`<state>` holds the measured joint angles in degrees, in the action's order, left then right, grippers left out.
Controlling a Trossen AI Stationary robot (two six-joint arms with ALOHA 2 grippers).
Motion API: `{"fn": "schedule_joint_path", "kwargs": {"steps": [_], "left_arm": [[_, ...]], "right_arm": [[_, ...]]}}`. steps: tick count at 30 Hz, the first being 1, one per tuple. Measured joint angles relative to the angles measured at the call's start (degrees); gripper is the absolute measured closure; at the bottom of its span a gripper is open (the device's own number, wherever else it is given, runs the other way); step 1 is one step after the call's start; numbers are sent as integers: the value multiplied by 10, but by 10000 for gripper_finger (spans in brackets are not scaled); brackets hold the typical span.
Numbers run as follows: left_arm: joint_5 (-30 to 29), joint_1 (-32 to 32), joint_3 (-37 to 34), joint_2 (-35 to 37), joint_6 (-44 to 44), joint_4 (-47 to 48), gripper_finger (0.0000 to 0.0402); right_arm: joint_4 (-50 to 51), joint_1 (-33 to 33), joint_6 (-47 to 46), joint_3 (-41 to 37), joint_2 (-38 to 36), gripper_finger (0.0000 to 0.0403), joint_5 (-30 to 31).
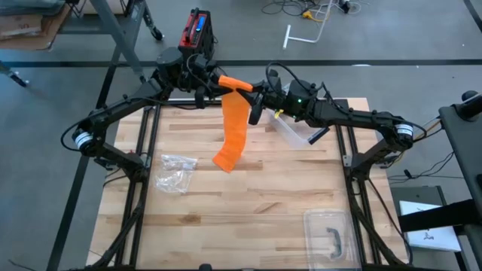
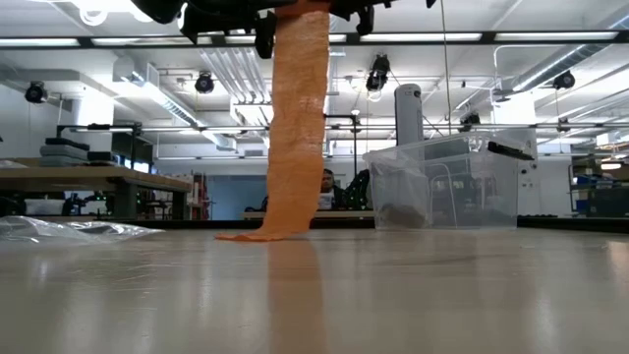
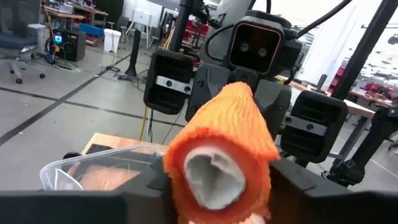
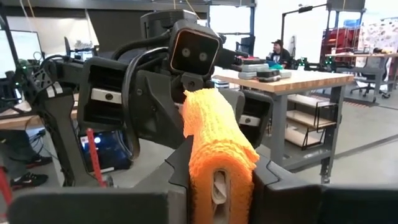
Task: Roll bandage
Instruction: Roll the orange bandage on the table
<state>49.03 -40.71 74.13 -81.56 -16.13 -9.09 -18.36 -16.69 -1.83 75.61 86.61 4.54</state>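
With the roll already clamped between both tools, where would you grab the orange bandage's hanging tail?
Grip the orange bandage tail low, near its crumpled end on the table, from a flat face: the strip is wide, thin and hangs straight. Both the left tool and right tool are occupied.

A robotics lab or workshop: a pale butcher-block wooden table (image 1: 263, 196) stands on a grey concrete floor (image 1: 422, 45) marked with dark tape lines. Beyond the table, the low view shows exposed silver ceiling ducts (image 2: 236, 74), long strip lights (image 2: 88, 41) and a wooden-topped workbench (image 2: 88, 179). Another wood-topped bench on grey metal legs (image 4: 298, 84), with a seated person (image 4: 275, 51) behind it, appears in the right wrist view. Loose cables (image 1: 301, 9) lie on the floor past the table's far edge.
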Motion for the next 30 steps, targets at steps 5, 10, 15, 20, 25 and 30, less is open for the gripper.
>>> {"fn": "schedule_joint_path", "kwargs": {"steps": [5,10,15,20,25,30], "left_arm": [[17,-1,0,0,36,-20,187],[20,-1,0,1,60,-20,153],[27,-1,0,1,69,-10,176],[27,-1,0,1,75,-9,218],[31,-1,0,1,98,-6,258],[33,-1,0,1,121,-6,291]], "right_arm": [[6,3,-11,-2,1,342,0],[6,3,-33,-3,2,334,3],[4,4,-34,-3,2,342,15],[-3,7,-41,-3,2,335,13],[-9,11,-42,-3,2,331,14],[-11,13,-47,-3,2,336,15]]}}
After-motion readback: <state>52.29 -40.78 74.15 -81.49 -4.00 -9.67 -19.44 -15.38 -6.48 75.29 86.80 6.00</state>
